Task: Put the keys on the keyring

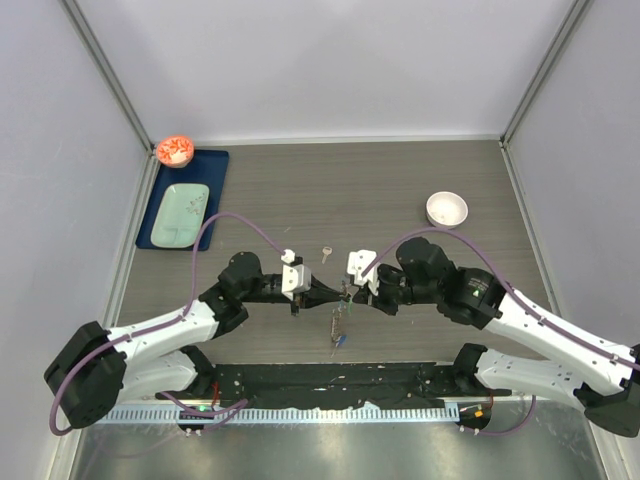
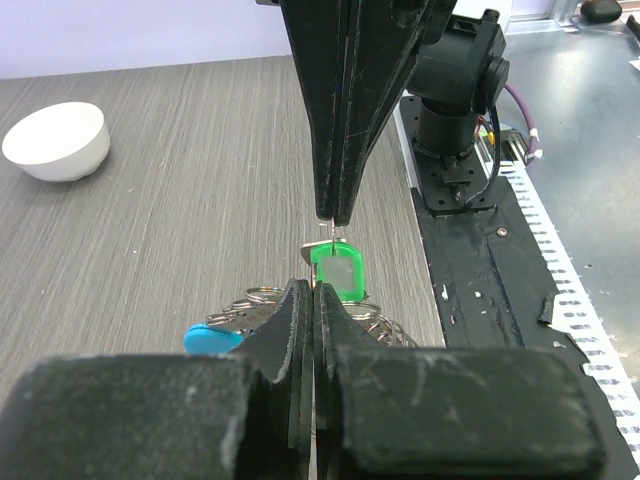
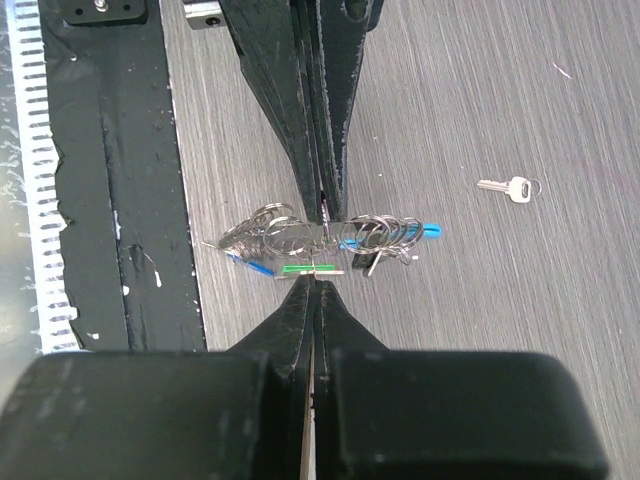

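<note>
One silver key (image 1: pixel 326 254) lies loose; left fingers (image 2: pixel 292 320) clamp the keyring (image 3: pixel 380 232); right fingers (image 3: pixel 340 325) pinch the green key (image 2: pixel 338 270), seemingly unthreaded.

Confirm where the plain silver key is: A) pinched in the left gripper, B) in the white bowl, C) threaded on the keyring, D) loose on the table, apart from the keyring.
D: the silver key lies alone on the table, well apart from the keyring and green key held at the tips of the left gripper and right gripper, and nowhere near the white bowl.
</note>
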